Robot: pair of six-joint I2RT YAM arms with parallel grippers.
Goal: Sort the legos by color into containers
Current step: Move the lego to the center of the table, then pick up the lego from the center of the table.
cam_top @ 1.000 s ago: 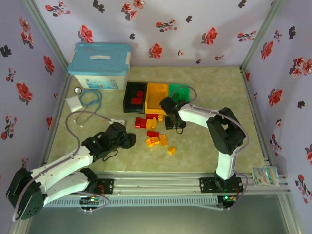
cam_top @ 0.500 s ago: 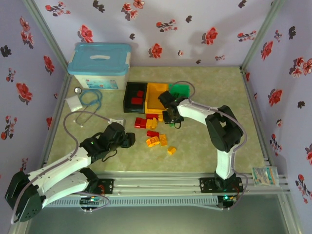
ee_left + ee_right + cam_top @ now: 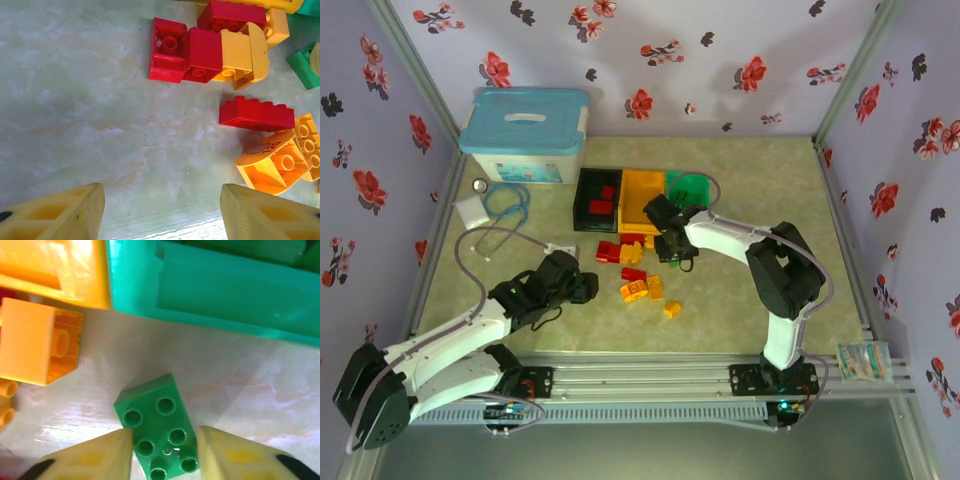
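Grasping a green brick (image 3: 157, 432) seemed the step in hand: it lay on the table (image 3: 260, 385) just before the green bin (image 3: 225, 295), between the fingers of the right gripper (image 3: 165, 445); whether they pinched it we could not tell. Next it needed a lift over the bin wall. The left gripper (image 3: 162, 200) hung spread, empty. A yellow brick (image 3: 272, 167) bore a sticker (image 3: 261, 148), seemingly "130".

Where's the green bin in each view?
Top external: green bin, upper centre of the frame.
Right wrist: green bin, wall across the top, centre to right.
Left wrist: teal sliver in the top-right corner, probably its corner.
Shared landmark: orange-yellow bin against its left side.
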